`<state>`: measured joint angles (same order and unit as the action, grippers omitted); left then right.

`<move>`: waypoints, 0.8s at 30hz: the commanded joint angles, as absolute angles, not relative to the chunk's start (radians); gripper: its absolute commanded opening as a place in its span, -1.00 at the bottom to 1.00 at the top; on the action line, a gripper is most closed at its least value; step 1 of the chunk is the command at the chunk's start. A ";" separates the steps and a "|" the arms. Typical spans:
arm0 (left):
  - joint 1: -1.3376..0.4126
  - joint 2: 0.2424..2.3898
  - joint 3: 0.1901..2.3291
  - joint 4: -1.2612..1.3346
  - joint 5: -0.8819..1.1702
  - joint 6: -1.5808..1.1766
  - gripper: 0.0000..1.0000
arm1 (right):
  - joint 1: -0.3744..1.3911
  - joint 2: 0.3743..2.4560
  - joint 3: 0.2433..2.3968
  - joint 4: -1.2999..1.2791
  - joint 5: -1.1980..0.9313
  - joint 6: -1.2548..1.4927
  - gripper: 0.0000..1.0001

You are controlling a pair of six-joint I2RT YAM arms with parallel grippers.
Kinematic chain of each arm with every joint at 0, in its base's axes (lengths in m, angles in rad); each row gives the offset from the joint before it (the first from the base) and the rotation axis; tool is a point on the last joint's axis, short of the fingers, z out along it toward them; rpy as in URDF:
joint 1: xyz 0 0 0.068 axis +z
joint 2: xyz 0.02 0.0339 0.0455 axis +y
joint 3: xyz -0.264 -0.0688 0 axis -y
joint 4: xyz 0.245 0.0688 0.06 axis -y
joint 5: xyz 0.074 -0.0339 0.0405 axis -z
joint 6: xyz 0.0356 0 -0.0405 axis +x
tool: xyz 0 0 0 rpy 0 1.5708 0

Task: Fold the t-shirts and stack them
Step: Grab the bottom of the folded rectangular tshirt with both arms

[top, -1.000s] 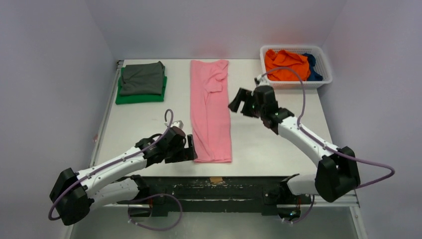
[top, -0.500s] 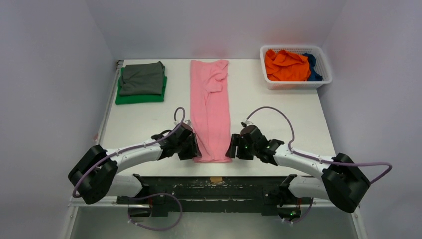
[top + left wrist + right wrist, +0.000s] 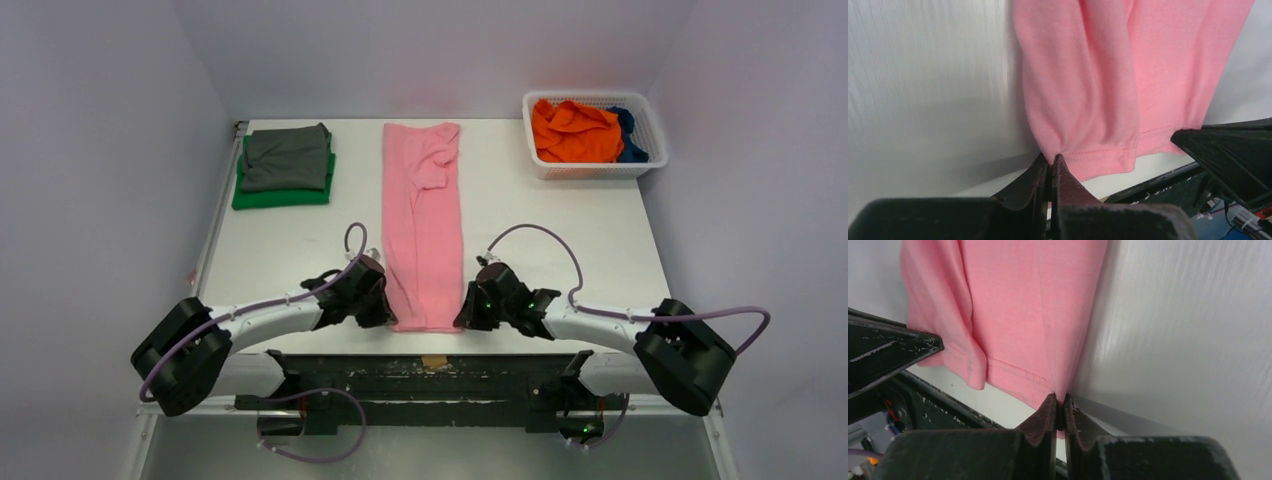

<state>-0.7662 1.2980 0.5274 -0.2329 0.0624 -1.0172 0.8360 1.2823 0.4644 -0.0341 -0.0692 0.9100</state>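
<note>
A pink t-shirt lies folded into a long strip down the middle of the table, hem toward me. My left gripper is shut on the hem's left corner, cloth pinched between its tips. At the hem's right corner my right gripper is likewise shut on the fabric. A folded grey t-shirt rests on a folded green one at the back left. Orange and dark blue t-shirts are bunched in the basket.
The white mesh basket stands at the back right corner. The table's dark front rail runs just below the shirt's hem. Purple walls close in on both sides and behind.
Both grippers came in to the pink shirt's near hem corners and shut on them. The right arm swung down from mid-table to the front edge.
</note>
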 commanded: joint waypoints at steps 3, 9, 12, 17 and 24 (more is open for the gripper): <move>-0.944 1.133 0.447 -0.429 -0.023 -1.123 -1.00 | 0.934 1.104 0.355 -0.084 -0.087 0.997 -1.00; -0.986 0.950 0.428 -0.576 -0.063 -1.165 -1.00 | 1.002 0.989 0.315 -0.129 -0.115 1.049 -1.00; -0.987 0.874 0.436 -0.572 -0.060 -1.150 -1.00 | 1.002 0.965 0.336 -0.125 -0.106 1.036 -1.00; -0.985 0.889 0.510 -0.571 -0.091 -1.151 -1.00 | 1.003 0.970 0.405 -0.124 -0.072 1.033 -1.00; -0.799 0.999 0.605 -0.493 0.004 -1.057 -1.00 | 0.985 1.013 0.568 -0.202 0.064 0.967 -1.00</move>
<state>-0.9104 0.9512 0.5339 -0.5621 -0.0555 -1.1259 0.9989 0.9916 0.4480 -0.1619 -0.0532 1.0119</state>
